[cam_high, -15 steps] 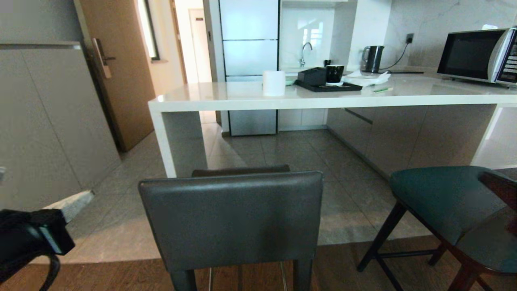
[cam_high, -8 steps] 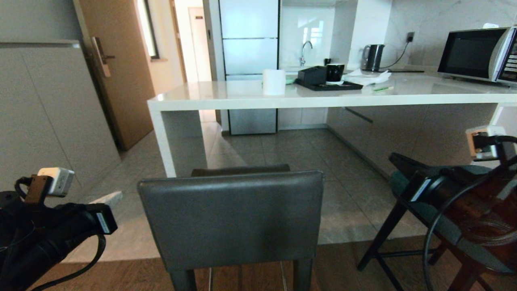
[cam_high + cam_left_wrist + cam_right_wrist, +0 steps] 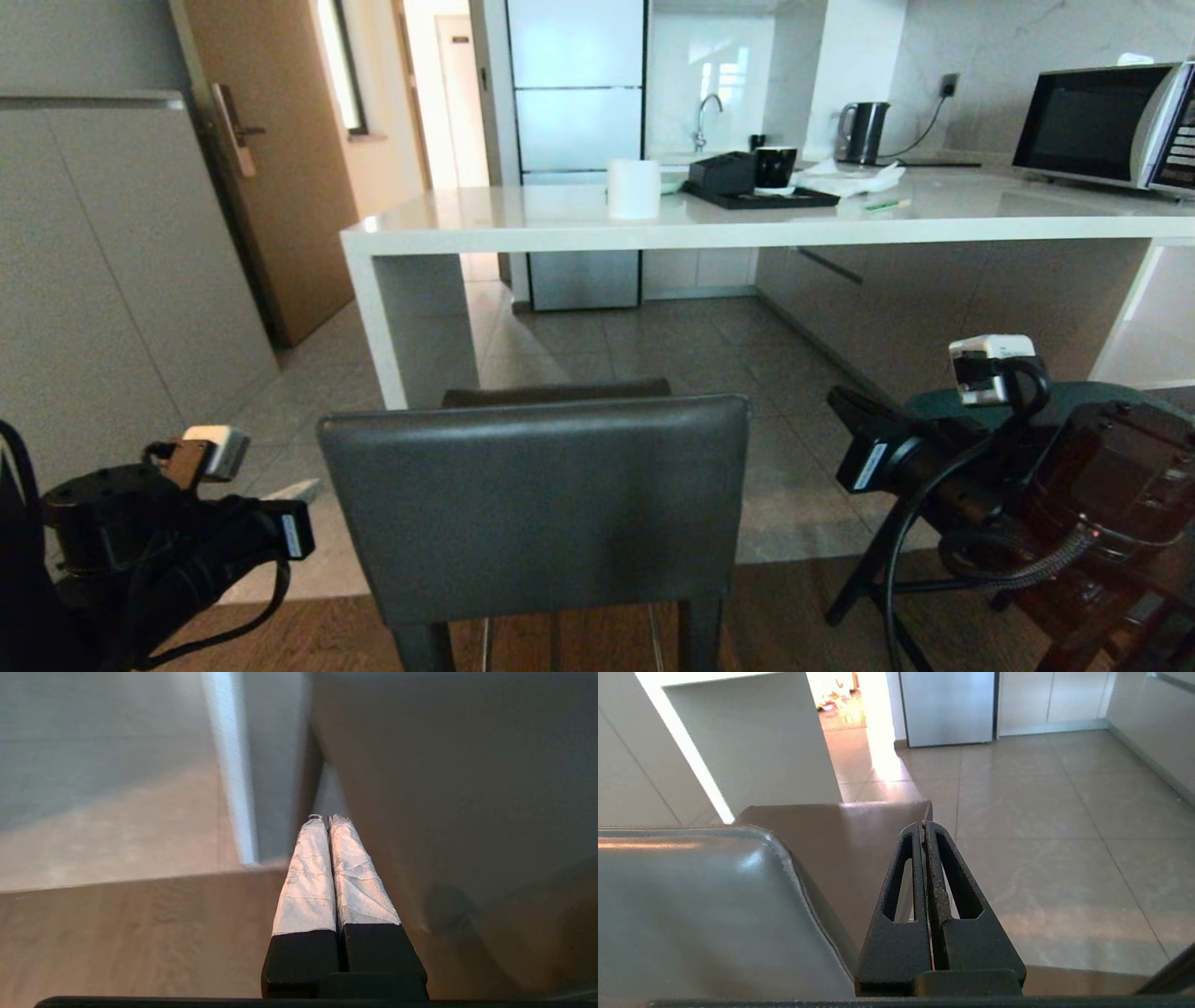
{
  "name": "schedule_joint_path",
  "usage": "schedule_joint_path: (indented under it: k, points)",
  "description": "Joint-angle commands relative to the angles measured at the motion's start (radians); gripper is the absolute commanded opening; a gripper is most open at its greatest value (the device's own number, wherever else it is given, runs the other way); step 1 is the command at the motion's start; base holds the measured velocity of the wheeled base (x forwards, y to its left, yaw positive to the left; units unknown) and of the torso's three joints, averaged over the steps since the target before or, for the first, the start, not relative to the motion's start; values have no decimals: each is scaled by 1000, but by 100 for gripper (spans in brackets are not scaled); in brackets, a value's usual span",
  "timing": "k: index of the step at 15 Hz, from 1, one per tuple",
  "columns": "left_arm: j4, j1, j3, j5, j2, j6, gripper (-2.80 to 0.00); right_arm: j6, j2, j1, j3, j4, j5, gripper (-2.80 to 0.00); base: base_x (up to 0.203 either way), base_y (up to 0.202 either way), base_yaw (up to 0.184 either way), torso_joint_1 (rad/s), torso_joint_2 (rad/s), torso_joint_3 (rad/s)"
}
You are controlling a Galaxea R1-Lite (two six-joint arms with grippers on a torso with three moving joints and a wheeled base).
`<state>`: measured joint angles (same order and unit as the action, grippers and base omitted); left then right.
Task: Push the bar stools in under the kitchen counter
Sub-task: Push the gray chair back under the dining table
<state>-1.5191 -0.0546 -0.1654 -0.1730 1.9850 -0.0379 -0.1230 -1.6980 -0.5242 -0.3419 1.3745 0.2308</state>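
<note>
Both grippers, left gripper [image 3: 325, 820] and right gripper [image 3: 923, 826], were pressed together, empty, flanking the grey stool [image 3: 532, 504], well short of the counter [image 3: 747, 224]; an off-centre shove could have twisted it; the teal stool [image 3: 943, 411] risked a knock.

Dim foreground, bright doorway glare, blurred left wrist view.

No legible text; microwave [image 3: 1102, 126] panel markings and hand labels too small to read.
</note>
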Motion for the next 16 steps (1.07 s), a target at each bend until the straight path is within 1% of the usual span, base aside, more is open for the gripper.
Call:
schedule_joint_path:
  k: [1, 3, 5, 7, 9, 12, 16]
  points:
    - [-11, 29, -21, 0, 51, -1, -280, 1, -17, -26, 0, 8, 2, -280, 0, 0, 0, 0, 0, 0]
    - [-11, 58, -49, 0, 44, -2, -280, 2, -22, -66, -4, 8, 3, -280, 0, 0, 0, 0, 0, 0]
    - [-11, 64, -52, -6, 49, -5, -280, 0, -24, -92, 7, 8, 5, -280, 0, 0, 0, 0, 0, 0]
    - [-11, 70, -55, -9, 41, -10, -280, 3, -25, -126, -13, 9, 4, -280, 0, 0, 0, 0, 0, 0]
    - [-11, 82, -68, -13, 40, -12, -280, 2, -49, -135, -54, 8, 1, -280, 0, 0, 0, 0, 0, 0]
    - [-11, 116, -76, -13, 63, -17, -280, -13, -149, -132, -105, 15, -3, -280, 0, 0, 0, 0, 0, 0]
    - [-11, 122, -74, -17, 83, -31, -280, -5, -294, -132, -212, 94, 2, -280, 0, 0, 0, 0, 0, 0]
